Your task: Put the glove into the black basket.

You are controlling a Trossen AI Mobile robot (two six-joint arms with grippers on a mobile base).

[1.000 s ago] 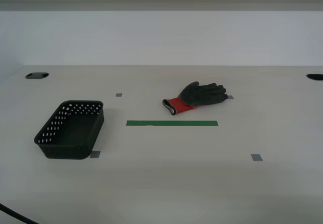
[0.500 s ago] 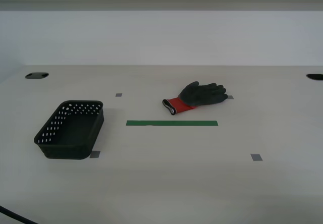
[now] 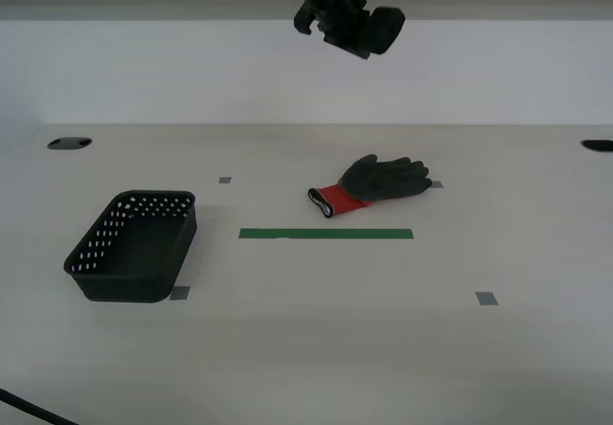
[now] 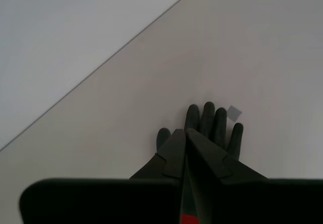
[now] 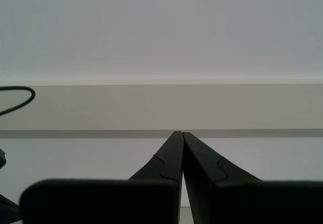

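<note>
The glove (image 3: 378, 184), dark grey with a red cuff, lies flat on the white table right of centre in the exterior view. The black basket (image 3: 134, 248) with round holes stands empty at the exterior view's left. My second gripper (image 3: 350, 18) hangs high above the table, up over the glove. In the second wrist view its jaws (image 4: 184, 131) are shut and empty, with the glove's fingers (image 4: 214, 123) far below them. My first gripper (image 5: 179, 133) is shut and empty and faces the white wall. It does not show in the exterior view.
A green tape strip (image 3: 326, 234) lies on the table in front of the glove. Small grey tape squares (image 3: 487, 299) mark the table. Two dark holes (image 3: 70, 143) sit at the back corners. A black cable (image 3: 29, 408) crosses the near left corner.
An arm with its gripper has come into the top of the exterior view, above the glove. The glove and the basket have not moved.
</note>
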